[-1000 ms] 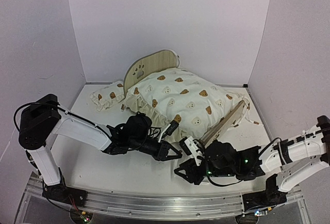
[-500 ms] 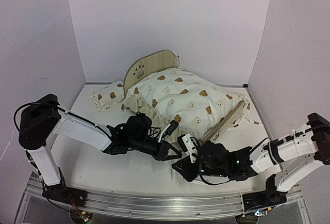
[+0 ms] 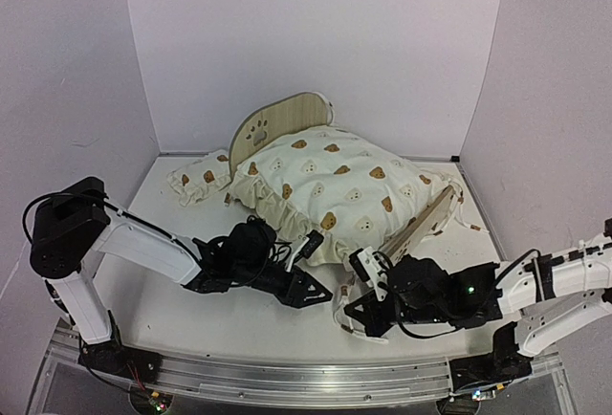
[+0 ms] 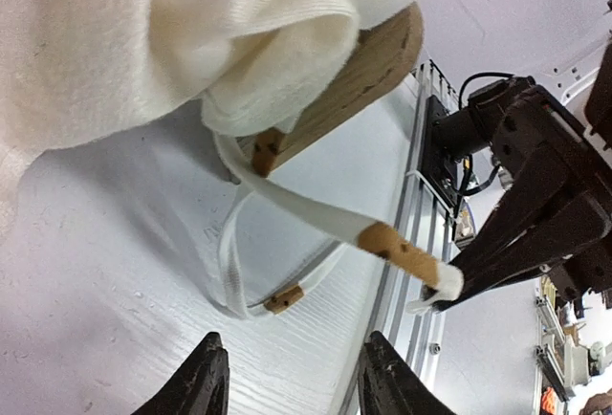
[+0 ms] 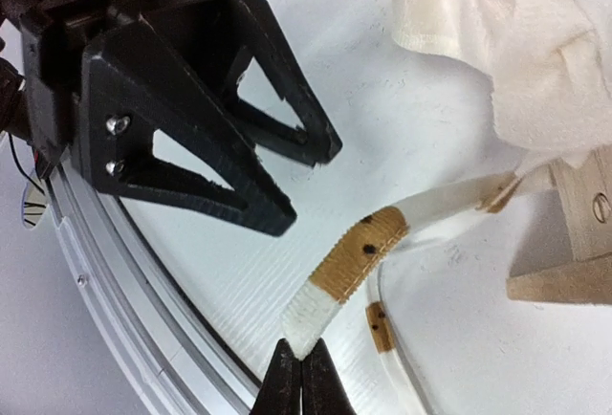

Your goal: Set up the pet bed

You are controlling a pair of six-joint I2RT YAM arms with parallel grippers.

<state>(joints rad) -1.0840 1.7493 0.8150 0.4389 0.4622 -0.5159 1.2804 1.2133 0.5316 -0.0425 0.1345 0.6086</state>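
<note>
Two arms reach out low and nearly flat over the table (image 3: 191,324) in the top view; the pet bed (image 3: 287,114) stands at the back middle with a big bear cushion (image 3: 335,181) lying on it; a small pillow (image 3: 196,178) sits just beside it on the left; the left fingers (image 3: 311,293) and the right fingers (image 3: 356,324) are close together in front of the footboard (image 3: 421,224).

From the left wrist, the left fingers (image 4: 206,382) stand apart with nothing between them; a white tie (image 4: 316,207) runs from the cushion's corner by the footboard (image 4: 359,76) to the right fingers (image 4: 497,252).

From the right wrist, the right fingers (image 5: 287,382) are pinched tight on the end of the tie (image 5: 359,257); the left fingers (image 5: 182,147) gape just beside.

I think the job now is tying the cushion on; next, the tie needs a gentle pull round the bed's wood.
</note>
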